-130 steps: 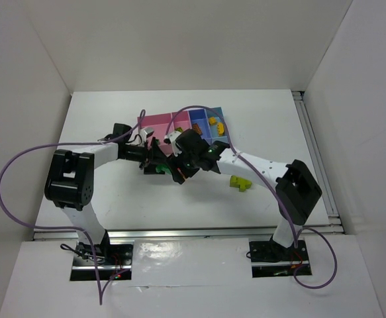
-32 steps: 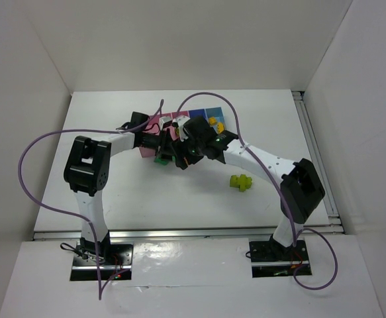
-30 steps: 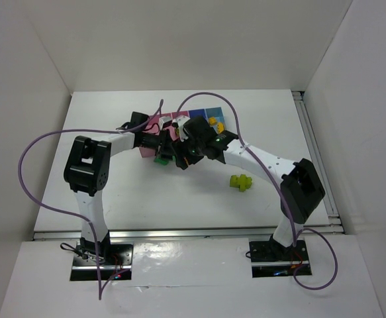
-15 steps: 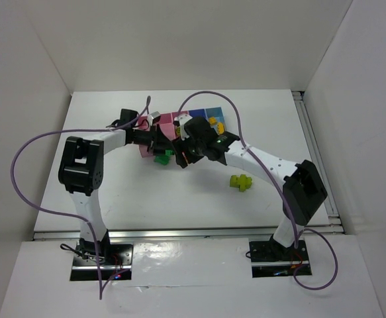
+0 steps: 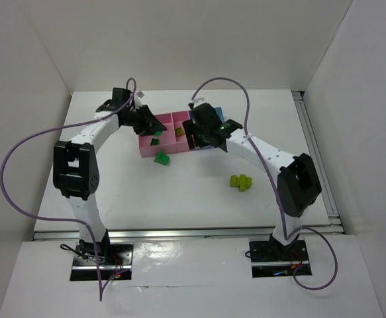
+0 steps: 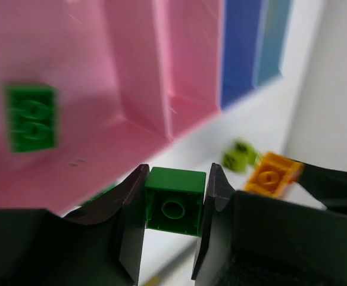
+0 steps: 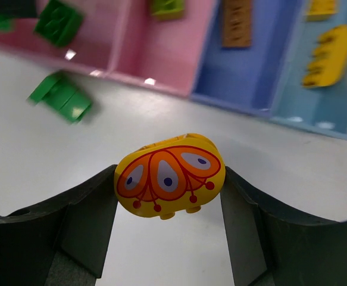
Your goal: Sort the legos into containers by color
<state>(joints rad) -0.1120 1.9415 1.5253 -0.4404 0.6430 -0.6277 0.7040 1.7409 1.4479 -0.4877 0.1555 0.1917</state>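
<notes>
Two bricks held for sorting.
Left jaws pinch a green brick (image 6: pixel 173 201) by its flat sides, over the pink bin (image 6: pixel 96 71); right jaws clamp a yellow brick (image 7: pixel 169 176). Light, rigid, slippery.

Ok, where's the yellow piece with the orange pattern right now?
The yellow piece is clamped in the right gripper, over the table just in front of the blue-purple bin, seen in the right wrist view.
</notes>
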